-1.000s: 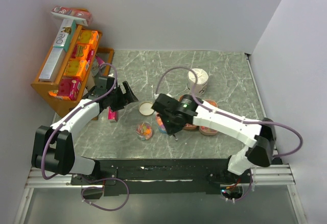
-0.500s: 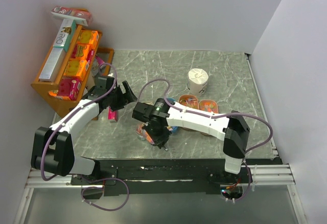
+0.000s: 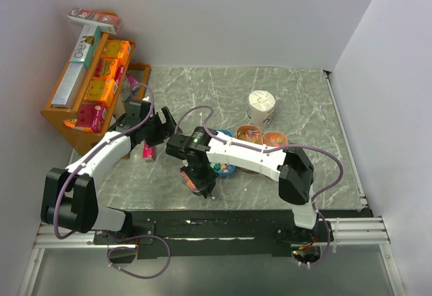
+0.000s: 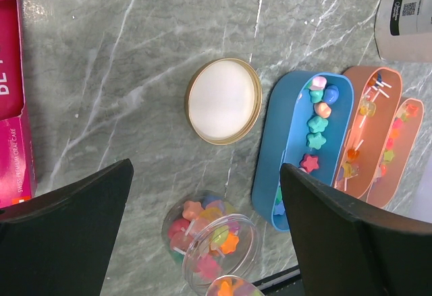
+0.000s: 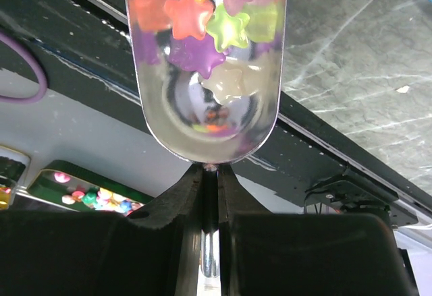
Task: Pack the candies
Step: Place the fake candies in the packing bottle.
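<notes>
The candies, tiny stars in mixed colours, fill a clear round jar (image 4: 212,242) on the table. More candies lie in a blue tray (image 4: 297,154). A further load sits in a clear plastic scoop (image 5: 209,73). My right gripper (image 5: 210,169) is shut on the scoop's thin handle. It holds the scoop tilted just over the jar's near rim (image 3: 196,174). My left gripper (image 4: 206,168) hangs open above the table, apart from the jar, with nothing between its fingers. The jar's gold-rimmed lid (image 4: 223,100) lies flat beside the blue tray.
Two orange trays (image 4: 368,134) with sweets lie right of the blue one. A white tub (image 3: 261,106) stands behind them. A pink packet (image 4: 13,107) lies at the left. A wooden shelf (image 3: 88,87) with orange boxes fills the back left corner.
My right arm has swung left from the trays to the jar, carrying the filled scoop. The left arm has stayed still.
</notes>
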